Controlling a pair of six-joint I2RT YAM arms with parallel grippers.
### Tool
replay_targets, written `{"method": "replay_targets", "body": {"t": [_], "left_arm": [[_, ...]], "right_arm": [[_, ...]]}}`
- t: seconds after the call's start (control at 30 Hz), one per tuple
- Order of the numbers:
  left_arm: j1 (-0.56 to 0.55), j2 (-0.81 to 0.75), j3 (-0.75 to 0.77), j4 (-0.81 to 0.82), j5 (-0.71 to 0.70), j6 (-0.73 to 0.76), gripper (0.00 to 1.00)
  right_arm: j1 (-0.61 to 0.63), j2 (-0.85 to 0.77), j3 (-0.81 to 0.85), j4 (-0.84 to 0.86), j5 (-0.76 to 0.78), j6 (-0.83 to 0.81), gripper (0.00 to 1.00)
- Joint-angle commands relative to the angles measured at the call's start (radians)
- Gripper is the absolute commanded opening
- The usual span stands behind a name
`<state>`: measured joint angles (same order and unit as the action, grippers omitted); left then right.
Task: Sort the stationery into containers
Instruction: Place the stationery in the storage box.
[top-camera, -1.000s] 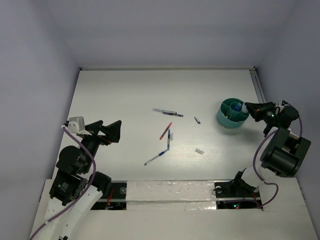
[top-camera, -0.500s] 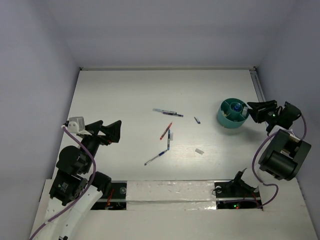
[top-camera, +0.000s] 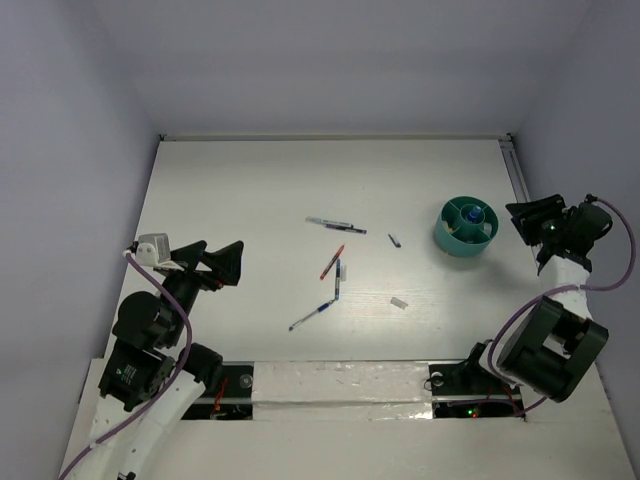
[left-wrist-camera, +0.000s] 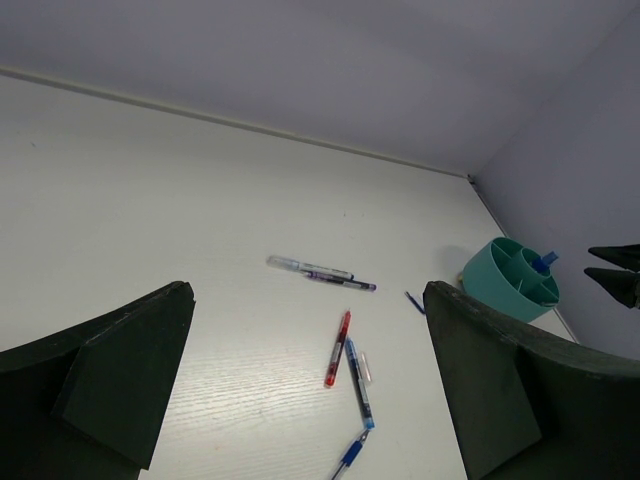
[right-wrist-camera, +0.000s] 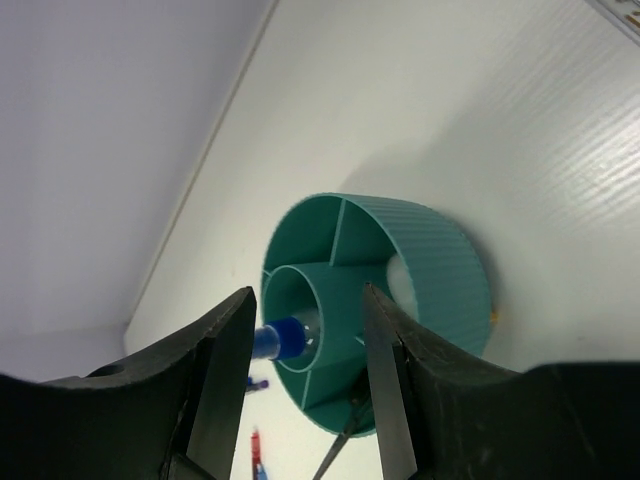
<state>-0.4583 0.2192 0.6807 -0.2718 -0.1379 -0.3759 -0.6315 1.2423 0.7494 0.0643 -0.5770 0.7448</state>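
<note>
The teal tub (top-camera: 463, 240) stands at the right of the table. A blue-capped pen (right-wrist-camera: 285, 336) stands in its round middle compartment, and a white thing (right-wrist-camera: 403, 280) lies in an outer one. Just right of the tub, my right gripper (top-camera: 518, 221) is open and holds nothing; its fingers (right-wrist-camera: 215, 380) point toward the tub (right-wrist-camera: 440, 270) from outside. Loose pens lie mid-table: a clear one (top-camera: 326, 221), a dark one (top-camera: 347, 229), a red one (top-camera: 331, 262) and two blue ones (top-camera: 338, 278) (top-camera: 312, 315). My left gripper (top-camera: 235, 263) hovers open, well to their left.
A small dark cap (top-camera: 394, 240) lies left of the tub and a white eraser block (top-camera: 399, 301) sits nearer the front. A thin dark item (right-wrist-camera: 340, 448) sticks out of a lower compartment of the tub. Walls close the table at the back and sides.
My right gripper opened at the tub's edge, let go of the white thing into an outer compartment, and drew back to the right. The left arm stayed still.
</note>
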Motion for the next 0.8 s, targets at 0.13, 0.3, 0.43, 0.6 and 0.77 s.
{"method": "replay_targets", "body": {"t": [0.13, 0.3, 0.43, 0.6, 0.77], "left_arm": [[-0.005, -0.007, 0.000, 0.059, 0.014, 0.009, 0.99], [-0.005, -0.007, -0.001, 0.060, 0.018, 0.008, 0.99], [-0.005, -0.012, -0.001, 0.060, 0.020, 0.008, 0.99], [-0.005, -0.017, -0.001, 0.062, 0.018, 0.005, 0.99], [-0.005, -0.017, -0.001, 0.062, 0.020, 0.005, 0.99]], "right_arm": [[0.085, -0.110, -0.016, -0.182, 0.178, -0.182, 0.71], [0.153, -0.162, -0.084, -0.225, 0.241, -0.229, 0.76], [0.174, -0.139, -0.104, -0.225, 0.258, -0.237, 0.73], [0.174, -0.124, -0.098, -0.227, 0.308, -0.236, 0.71], [0.174, -0.074, -0.082, -0.213, 0.318, -0.229, 0.69]]}}
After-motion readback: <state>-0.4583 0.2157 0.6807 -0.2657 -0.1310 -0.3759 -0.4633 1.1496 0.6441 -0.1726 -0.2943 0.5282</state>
